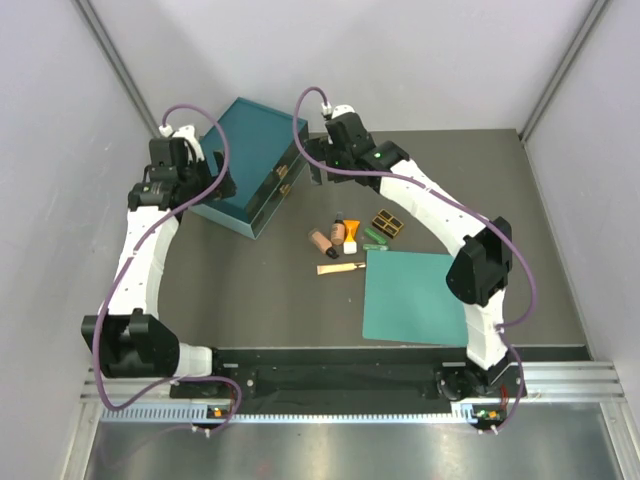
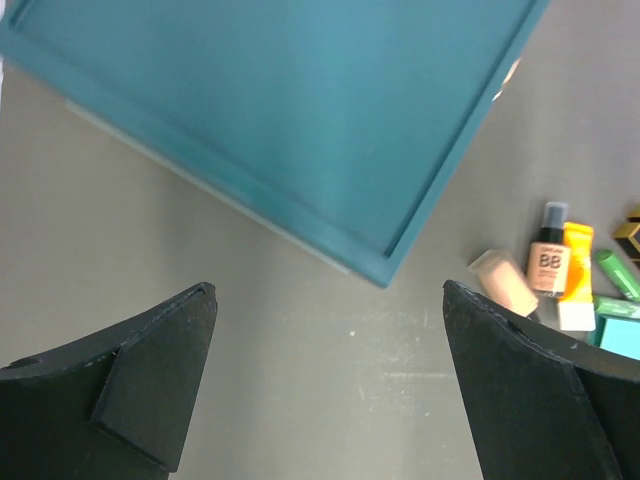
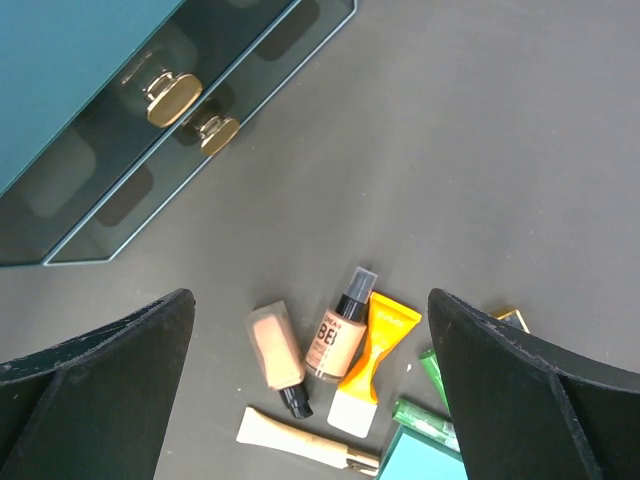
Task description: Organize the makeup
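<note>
The sorting looks barely begun: all the makeup lies loose in one small cluster near the middle of the desk, with the teal drawer box at about 10 o'clock from it and the flat teal mat just beside it at 5 o'clock. The left tool hangs wide open over the box's near corner, gripping nothing. The right tool is equally wide open and empty, poised above the gap between the drawer fronts and the cluster. In the right wrist view, a tan bottle with a dark cap lies flat, a BB bottle lies beside it at 3 o'clock, and the orange tube touches that one. The beige stick lies crosswise at 6 o'clock, and the slim green tube and the palette sit at the 3 o'clock edge. I judge the next move needs a drawer drawn out by its gold handles, or one item pinched cleanly without nudging its neighbours; both drawers are shut.
</note>
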Robot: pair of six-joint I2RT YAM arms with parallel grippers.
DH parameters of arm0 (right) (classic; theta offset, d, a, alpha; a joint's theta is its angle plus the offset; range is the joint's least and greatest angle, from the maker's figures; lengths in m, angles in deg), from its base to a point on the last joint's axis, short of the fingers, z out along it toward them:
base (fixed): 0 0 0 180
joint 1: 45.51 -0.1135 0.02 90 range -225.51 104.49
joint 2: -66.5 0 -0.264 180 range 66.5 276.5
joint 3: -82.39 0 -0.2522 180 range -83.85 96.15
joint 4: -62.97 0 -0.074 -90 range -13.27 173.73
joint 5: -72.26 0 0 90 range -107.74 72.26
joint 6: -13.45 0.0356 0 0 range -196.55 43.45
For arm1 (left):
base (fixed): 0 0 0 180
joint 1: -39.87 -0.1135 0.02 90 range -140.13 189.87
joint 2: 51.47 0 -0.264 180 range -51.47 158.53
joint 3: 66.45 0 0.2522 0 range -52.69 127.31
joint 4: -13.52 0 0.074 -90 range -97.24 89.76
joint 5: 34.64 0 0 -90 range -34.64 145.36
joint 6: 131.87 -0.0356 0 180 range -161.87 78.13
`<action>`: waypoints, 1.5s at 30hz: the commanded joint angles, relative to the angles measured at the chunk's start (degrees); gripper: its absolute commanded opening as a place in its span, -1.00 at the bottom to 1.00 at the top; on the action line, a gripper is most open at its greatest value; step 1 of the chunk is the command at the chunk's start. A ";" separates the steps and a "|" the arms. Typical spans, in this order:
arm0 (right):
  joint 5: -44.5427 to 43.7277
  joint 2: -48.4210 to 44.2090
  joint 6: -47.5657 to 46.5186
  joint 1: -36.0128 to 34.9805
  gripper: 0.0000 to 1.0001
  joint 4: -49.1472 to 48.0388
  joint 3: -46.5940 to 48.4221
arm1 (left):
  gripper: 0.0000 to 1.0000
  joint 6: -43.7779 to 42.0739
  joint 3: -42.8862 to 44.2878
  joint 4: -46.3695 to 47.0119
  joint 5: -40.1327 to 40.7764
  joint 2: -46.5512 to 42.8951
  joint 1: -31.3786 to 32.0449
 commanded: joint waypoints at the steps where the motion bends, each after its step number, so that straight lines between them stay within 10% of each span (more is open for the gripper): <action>1: 1.79 -0.46 0.43 -0.88 0.99 -2.44 0.51 | 0.98 -2.36 3.72 0.99 -3.53 0.54 0.16; 7: 8.18 1.74 3.15 -0.62 0.99 -3.76 1.84 | 0.95 -3.76 5.30 1.70 -5.27 2.37 0.16; 14: 21.38 5.51 15.34 2.19 0.99 -11.91 -0.53 | 0.11 -6.23 11.71 -2.51 -5.99 9.23 0.16; 19: 25.77 7.98 20.37 3.59 0.99 -18.07 -1.06 | -1.00 -7.64 14.35 -6.03 -6.61 15.72 0.16; 34: 42.40 16.94 59.91 8.87 0.71 -69.99 -21.19 | -1.00 -5.18 18.48 -8.84 -6.26 23.11 0.25; 45: 43.01 25.47 72.94 8.87 0.54 -85.67 -15.31 | -1.00 -5.97 18.66 -10.43 -5.47 24.18 0.25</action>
